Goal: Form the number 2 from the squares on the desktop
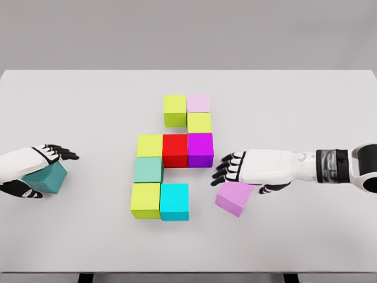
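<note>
A white counter [306, 100] carries 9 cubes set edge to edge near its middle. At the top sit a lime cube [175, 110] and, touching its right side, a pale pink cube [198, 103]. Just below the pink one is a yellow cube [199, 122]. The next row runs left to right: a yellow-green cube [149, 145], a red cube [175, 150] and a purple cube [200, 150], all touching. Under the yellow-green one lies a mint cube [148, 170], and below that a second lime-yellow cube [145, 200] with a cyan cube [174, 201] touching its right side.

The right hand [250, 168] reaches in from the right, palm down, its dark fingers [227, 168] spread and pointing left toward the purple cube without touching it. A lilac cube [234, 197] lies tilted just under the palm, right of the cyan cube and apart from it; whether the hand grips it cannot be told.

At the left edge, the left hand [29, 168] has its fingers [59, 153] curled over a teal cube [47, 178], well apart from the group.
</note>
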